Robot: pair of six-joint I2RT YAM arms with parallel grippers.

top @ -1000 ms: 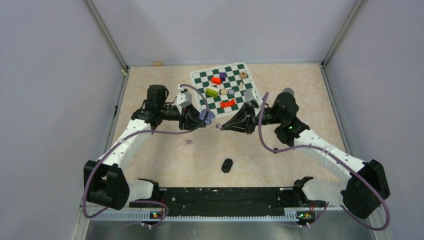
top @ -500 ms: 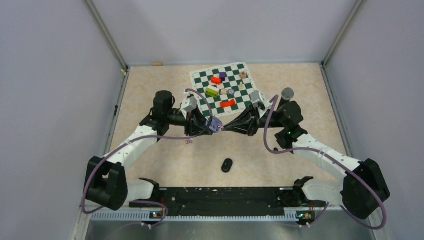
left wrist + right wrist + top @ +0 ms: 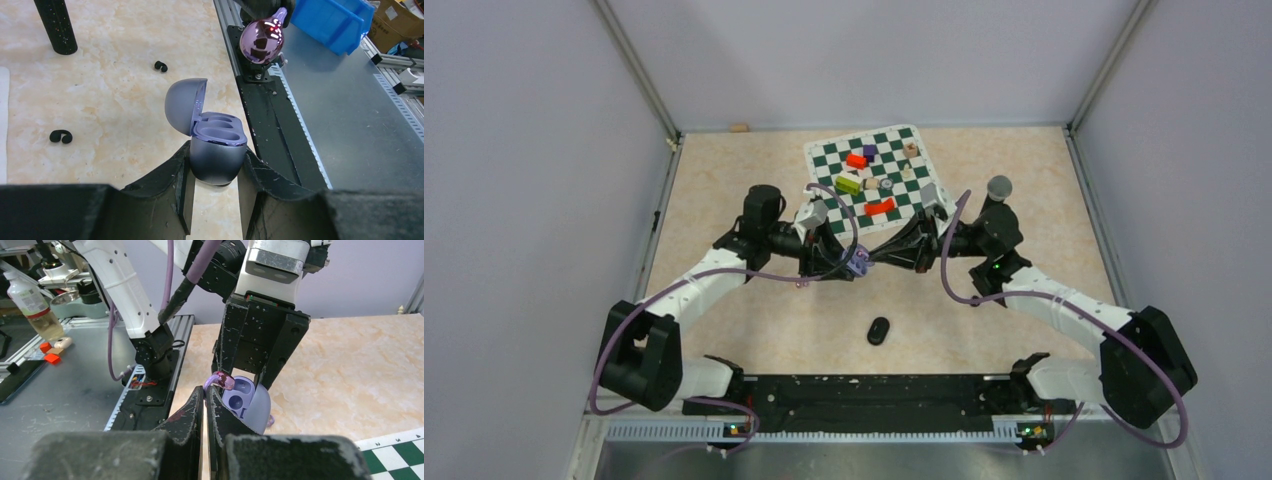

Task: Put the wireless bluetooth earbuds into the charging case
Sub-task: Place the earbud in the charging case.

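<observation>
Pale purple earbud poised well above an open charging case, both held up between the two grippers.

The glossy pale purple earbud (image 3: pixel 220 380) was pinched at the tips of the right gripper (image 3: pixel 206 392), well above the small lilac clamshell charging case (image 3: pixel 215 150), with a clear gap between them. The case's lid stood open over two empty wells, and the left gripper (image 3: pixel 214 160) clamped its lower body between black fingers, above the beige marbled tabletop (image 3: pixel 724 190). Two curved black earbuds (image 3: pixel 160 65) (image 3: pixel 61 136) lay apart on that tabletop. A second pale purple earbud (image 3: pixel 802 283) lay near the left gripper. A small black oval object (image 3: pixel 879 330) sat nearer the arm bases, and a green-and-white chessboard mat (image 3: pixel 916 190) with coloured blocks (image 3: pixel 856 160) lay beyond the grippers.
</observation>
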